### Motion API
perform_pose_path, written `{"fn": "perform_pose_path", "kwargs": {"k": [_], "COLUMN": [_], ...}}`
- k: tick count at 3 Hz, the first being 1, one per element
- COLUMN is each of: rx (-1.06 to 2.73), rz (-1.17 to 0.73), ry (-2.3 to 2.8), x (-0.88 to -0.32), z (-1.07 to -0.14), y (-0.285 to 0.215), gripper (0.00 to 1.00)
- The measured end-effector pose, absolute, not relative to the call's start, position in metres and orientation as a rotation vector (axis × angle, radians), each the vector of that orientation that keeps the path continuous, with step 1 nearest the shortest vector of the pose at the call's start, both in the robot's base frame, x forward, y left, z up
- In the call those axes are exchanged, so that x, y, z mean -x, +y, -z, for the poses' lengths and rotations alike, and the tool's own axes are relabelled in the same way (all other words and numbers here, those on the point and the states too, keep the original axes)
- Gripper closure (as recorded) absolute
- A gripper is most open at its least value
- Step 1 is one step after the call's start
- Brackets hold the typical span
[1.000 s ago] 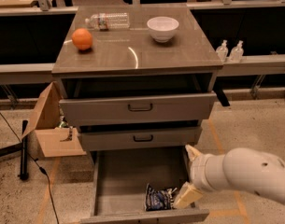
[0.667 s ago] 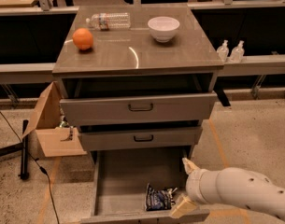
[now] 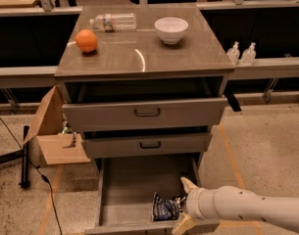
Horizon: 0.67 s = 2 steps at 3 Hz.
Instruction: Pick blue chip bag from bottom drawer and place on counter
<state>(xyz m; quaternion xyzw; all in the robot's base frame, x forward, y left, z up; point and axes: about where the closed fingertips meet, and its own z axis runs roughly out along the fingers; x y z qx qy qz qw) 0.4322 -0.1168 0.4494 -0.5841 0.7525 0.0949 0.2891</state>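
The blue chip bag (image 3: 163, 208) lies crinkled at the front right of the open bottom drawer (image 3: 124, 190). My gripper (image 3: 186, 204) reaches in from the right on a white arm and sits right beside the bag. Its fingers are spread, one cream fingertip (image 3: 188, 184) behind the bag's right end and the other (image 3: 183, 225) at the drawer's front edge. The bag rests on the drawer floor, unlifted. The counter (image 3: 154, 58) is the glossy grey-brown top of the cabinet.
On the counter stand an orange (image 3: 86, 40), a lying plastic bottle (image 3: 113, 21) and a white bowl (image 3: 171, 29). The two upper drawers (image 3: 146, 112) are partly pulled out. An open cardboard box (image 3: 53, 136) sits left of the cabinet. Two small bottles (image 3: 241, 54) stand on a shelf at right.
My arm has moved left and lower into the bottom drawer, bringing the gripper closer to the blue chip bag. The bag has not moved.
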Motion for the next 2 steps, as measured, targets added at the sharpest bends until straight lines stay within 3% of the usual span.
{"fn": "perform_pose_path", "kwargs": {"k": [1,2], "rx": [1.654,1.654], "rz": [-0.297,-0.297], "ry": [2.029,2.029], "x": [-0.4309,-0.4308], "z": [-0.384,-0.384], "y": [-0.118,-0.118], "gripper": [0.0,0.0]}}
